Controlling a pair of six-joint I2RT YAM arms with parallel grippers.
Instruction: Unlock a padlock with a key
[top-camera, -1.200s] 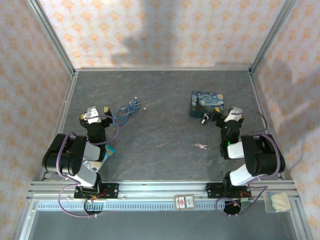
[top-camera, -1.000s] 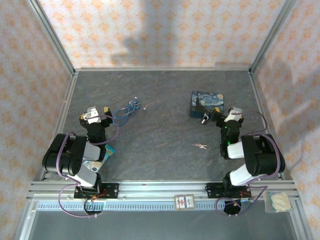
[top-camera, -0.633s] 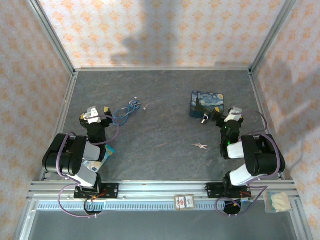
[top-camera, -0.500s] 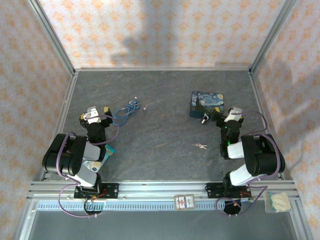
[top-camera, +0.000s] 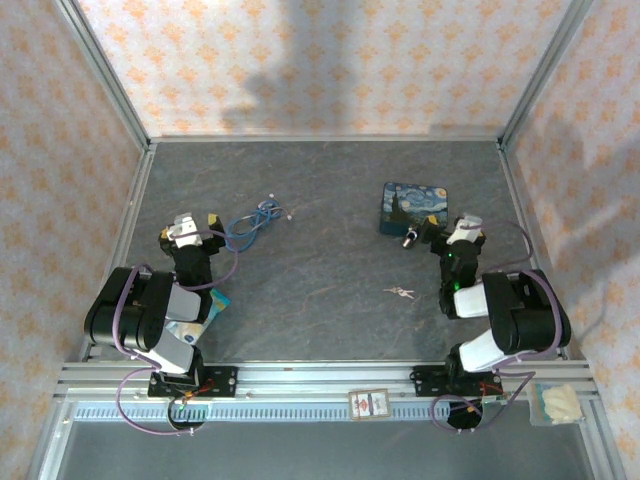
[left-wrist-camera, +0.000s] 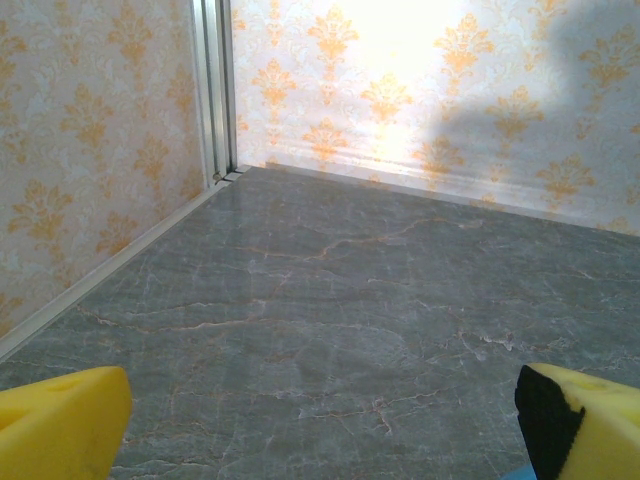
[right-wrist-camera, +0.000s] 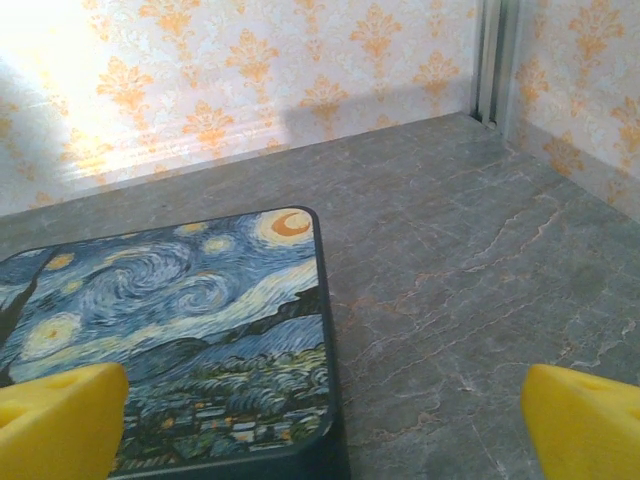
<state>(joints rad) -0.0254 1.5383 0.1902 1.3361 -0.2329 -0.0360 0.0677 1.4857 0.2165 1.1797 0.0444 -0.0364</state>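
A small card (top-camera: 368, 403) with red print sits on the aluminium rail at the near edge of the grey stone-pattern table (top-camera: 320, 180); its lettering is too small to read. Beside it on the right lies a clear bag (top-camera: 555, 402) of pale contents. Both arms are folded low over their bases. The left gripper (top-camera: 196, 221) has its jaws wide apart, the yellow pads (left-wrist-camera: 60, 420) at opposite edges of its wrist view, with a teal object (top-camera: 216, 303) tucked by the arm. The right gripper (top-camera: 452, 226) is likewise spread, its left yellow pad overlapping the starry-night tin (right-wrist-camera: 190, 320) in view, which carries no legible wording. The key (top-camera: 399, 292), a tiny silvery bunch, lies flat on the table left of the right arm, its long axis roughly left to right. Beyond it the padlock (top-camera: 408, 240) rests just near of the tin (top-camera: 413, 208), close to the right gripper; its direction cannot be told. A blue cable (top-camera: 250, 222) lies coiled just right of the left gripper.
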